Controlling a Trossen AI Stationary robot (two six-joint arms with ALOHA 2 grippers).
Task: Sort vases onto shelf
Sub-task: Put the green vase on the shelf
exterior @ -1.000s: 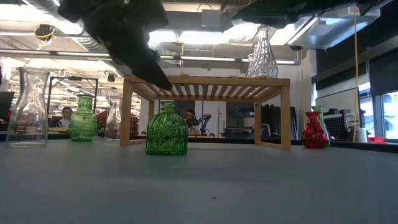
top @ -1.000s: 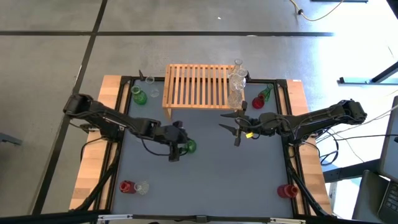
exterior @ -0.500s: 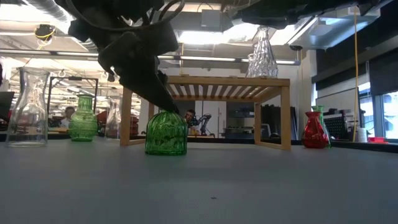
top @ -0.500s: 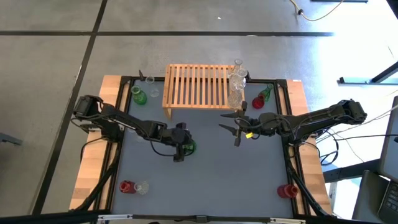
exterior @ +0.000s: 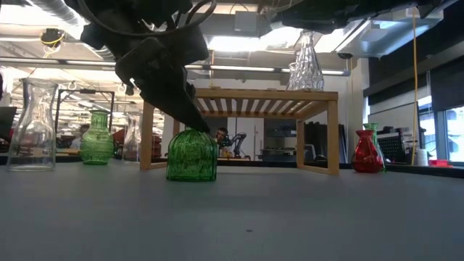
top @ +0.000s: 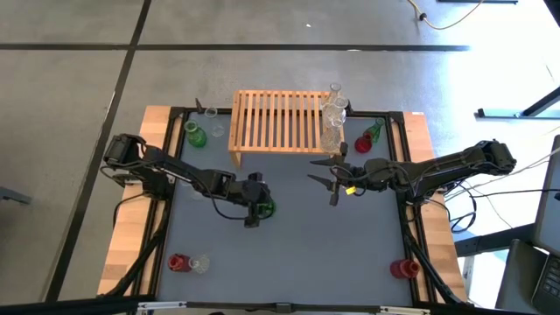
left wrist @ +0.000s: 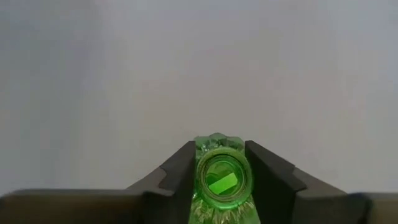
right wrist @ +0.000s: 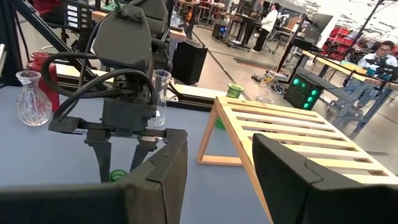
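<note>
Since a second ago the left gripper (left wrist: 219, 180) has dropped and closed its fingers on the green vase (exterior: 191, 154). The vase stands upright, neck up. The right gripper (top: 332, 182) hovers half-open, empty.

The table between the front vases lies bare, giving wide passage. The shelf (top: 278, 121) blocks the back, clear vases (top: 333, 118) crowding its right end. The left gripper (top: 255, 210) and green vase (top: 266, 206) stand mid-table; red vases (top: 178, 262) occupy the front corners
</note>
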